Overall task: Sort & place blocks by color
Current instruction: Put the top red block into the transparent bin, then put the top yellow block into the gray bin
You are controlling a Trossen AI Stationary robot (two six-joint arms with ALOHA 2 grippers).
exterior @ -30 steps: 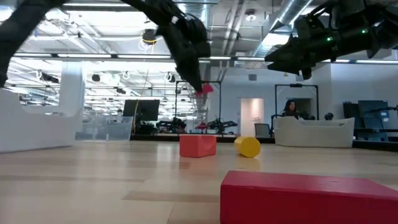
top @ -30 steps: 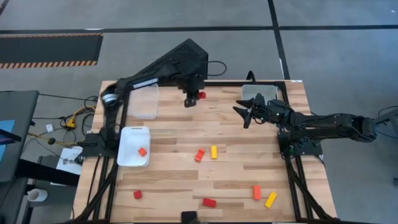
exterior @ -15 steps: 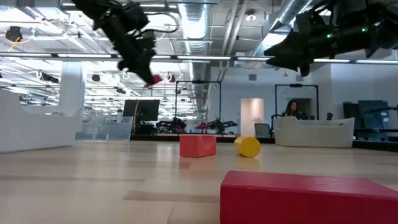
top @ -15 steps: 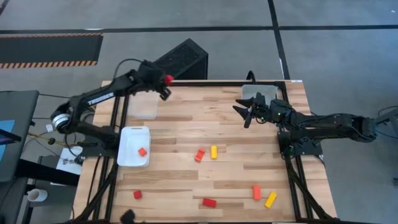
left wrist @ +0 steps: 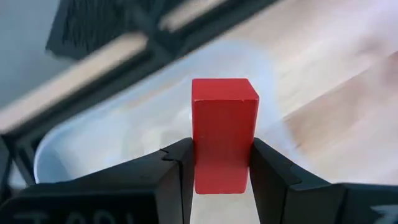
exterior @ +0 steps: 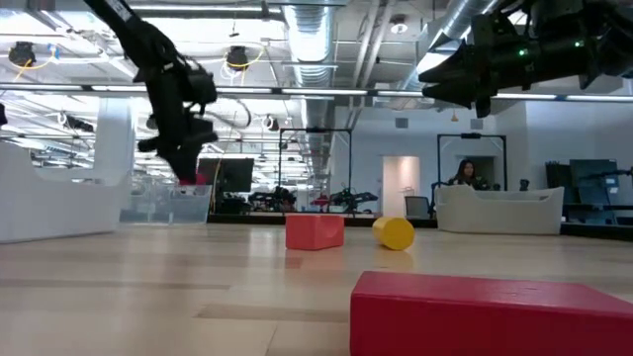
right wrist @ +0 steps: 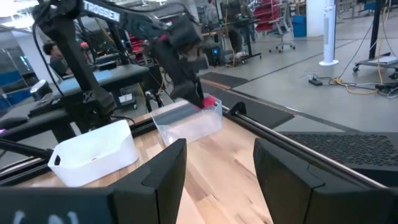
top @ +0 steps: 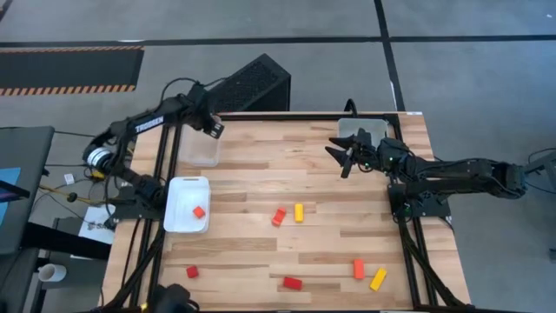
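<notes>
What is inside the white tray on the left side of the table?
The white tray holds one small red block, near its right wall. The rest of its floor shows bare from above. Nothing covers it; the left gripper holds another red block over the clear tray.

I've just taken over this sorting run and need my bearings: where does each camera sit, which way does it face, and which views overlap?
High: overhead, straight down on the table; both arms show.
Low: table height, level across; red bar close, arms overhead.
Left wrist: past the left gripper, shut on a red block, over the clear tray.
Right wrist: past the open right gripper, across the table.
Shared: right wrist also shows left gripper, block and clear tray.
</notes>
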